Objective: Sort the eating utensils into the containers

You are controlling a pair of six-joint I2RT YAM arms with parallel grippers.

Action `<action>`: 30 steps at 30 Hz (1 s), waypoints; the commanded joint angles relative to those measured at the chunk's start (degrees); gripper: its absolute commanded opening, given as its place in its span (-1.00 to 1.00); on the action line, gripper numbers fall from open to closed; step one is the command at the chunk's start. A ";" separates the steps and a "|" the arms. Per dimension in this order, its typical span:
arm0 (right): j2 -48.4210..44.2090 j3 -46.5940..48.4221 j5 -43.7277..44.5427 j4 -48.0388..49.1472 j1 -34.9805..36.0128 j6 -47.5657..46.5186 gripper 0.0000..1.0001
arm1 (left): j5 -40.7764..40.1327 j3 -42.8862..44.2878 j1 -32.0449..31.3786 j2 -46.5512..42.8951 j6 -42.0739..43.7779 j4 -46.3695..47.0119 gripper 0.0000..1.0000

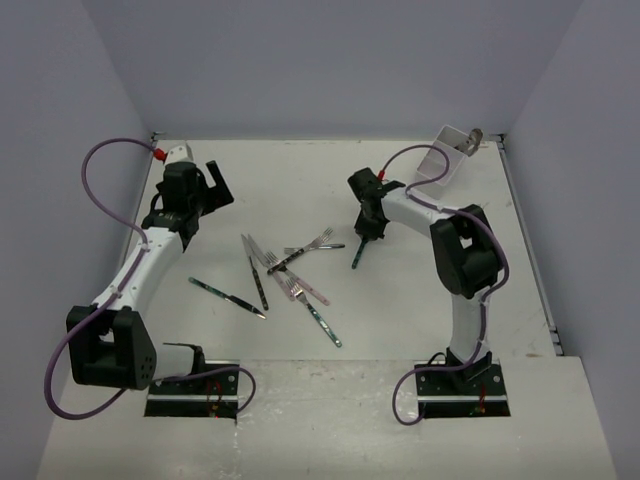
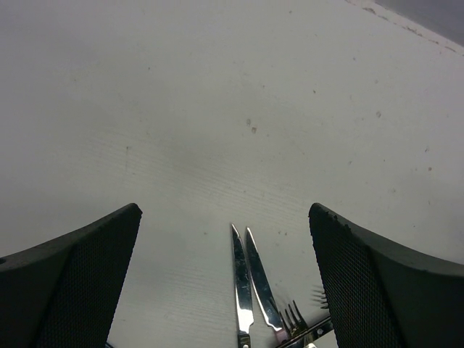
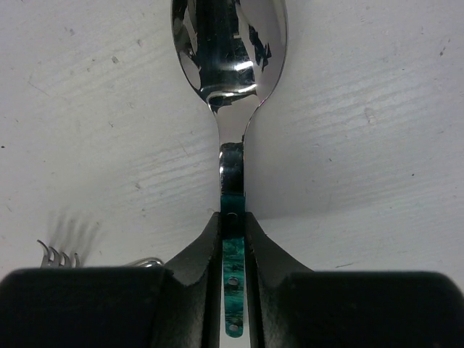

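The right gripper [image 3: 232, 221] is clamped on the green handle of a spoon [image 3: 230, 58], with a finger on each side and the shiny bowl pointing away from the wrist. From above, this gripper [image 1: 368, 226] and the spoon [image 1: 358, 254] sit right of the tabletop's [image 1: 300, 170] middle. Whether the spoon touches the surface cannot be told. The left gripper [image 2: 225, 210] has its jaws spread wide and holds nothing. It hangs over bare surface near the far left corner [image 1: 205, 190]. Two knives [image 2: 250, 286] lie side by side just ahead of it, blades pointing away, with fork [image 2: 293, 317] tines beside them. The other loose pieces lie in a cluster mid-table: the knives [image 1: 255, 265], crossed forks [image 1: 310, 245], a pink-handled fork [image 1: 305, 286], a green-handled fork [image 1: 318, 318] and a dark knife [image 1: 228, 297] toward the left. The white bin [image 1: 440, 165] sits at the far right corner, with something metal showing at its far end.
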 commanded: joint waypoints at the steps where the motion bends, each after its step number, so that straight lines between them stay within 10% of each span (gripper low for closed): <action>1: -4.76 -2.85 2.52 5.01 -0.06 -2.50 -1.00 | -1.01 -0.04 0.16 -1.44 -0.72 1.89 1.00; 16: -23.93 -15.78 10.08 39.98 -0.93 -27.02 -1.00 | -1.01 0.13 0.16 -1.88 0.24 2.77 1.00; 30: -11.29 6.61 15.78 61.98 -19.21 -49.61 -1.00 | -1.71 3.12 0.16 0.85 2.97 5.58 1.00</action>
